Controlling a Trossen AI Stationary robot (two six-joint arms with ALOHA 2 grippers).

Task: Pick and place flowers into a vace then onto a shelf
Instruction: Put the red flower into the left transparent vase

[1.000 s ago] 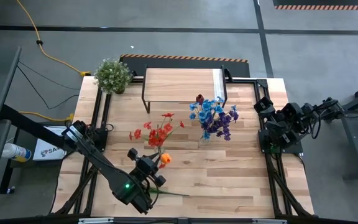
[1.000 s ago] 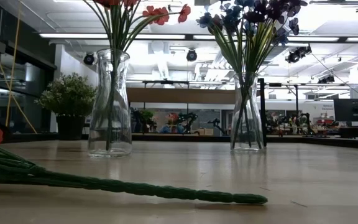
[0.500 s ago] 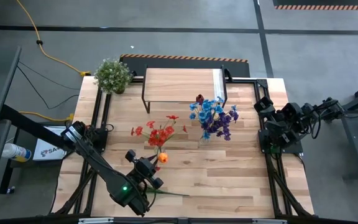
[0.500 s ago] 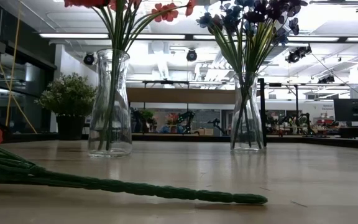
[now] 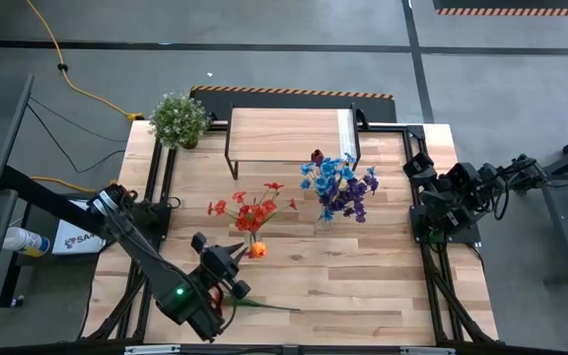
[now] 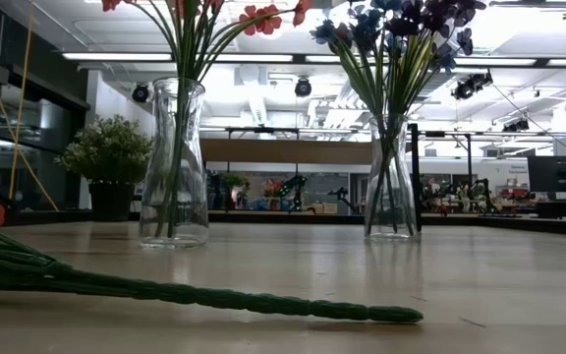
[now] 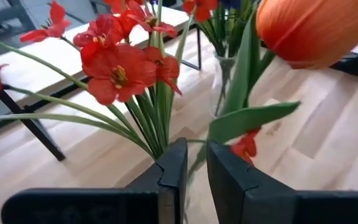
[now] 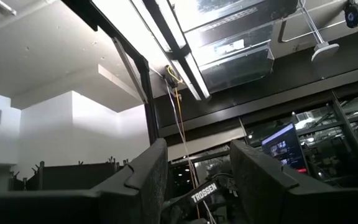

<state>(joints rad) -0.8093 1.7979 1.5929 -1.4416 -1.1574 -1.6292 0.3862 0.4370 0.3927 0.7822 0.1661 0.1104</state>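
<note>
Pale planks lie under my left gripper [image 7: 191, 163], fingers partly open and empty, the orange tulip [image 7: 316, 28] let go and standing in the red-flower vase [image 6: 174, 162]; next I judge that gripper needs drawing away from the vase, while my right gripper [image 8: 194, 165] waits half-open, empty, far right.

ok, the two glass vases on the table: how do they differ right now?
The left vase holds red flowers and the orange tulip; the right vase holds blue and purple sprays. The left vase's bunch is sparser and the right's fuller. Both are clear, upright and stand on the tabletop, not the shelf.
</note>
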